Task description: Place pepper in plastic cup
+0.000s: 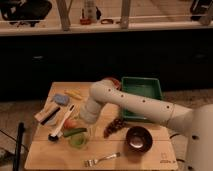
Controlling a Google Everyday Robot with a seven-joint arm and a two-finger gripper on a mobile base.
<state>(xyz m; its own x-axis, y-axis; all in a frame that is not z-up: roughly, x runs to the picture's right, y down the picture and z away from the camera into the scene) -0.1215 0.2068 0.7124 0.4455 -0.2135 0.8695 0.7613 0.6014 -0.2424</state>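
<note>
A green pepper (75, 132) lies on the wooden table (45, 155), left of centre. The small pale-green plastic cup (77, 142) stands just in front of it, touching or nearly touching it. My gripper (84, 119) is at the end of the white arm (135, 105), which reaches in from the right. The gripper hangs just above and to the right of the pepper, beside an orange-red round item (70, 123).
A dark brown bowl (138, 138) stands at the front right, with a fork (102, 159) in front and a grape bunch (114, 126) beside it. A green tray (142, 92) sits at the back right. A white brush (61, 128), blue sponge (61, 99), yellow item (74, 94) and wooden block (46, 114) lie on the left.
</note>
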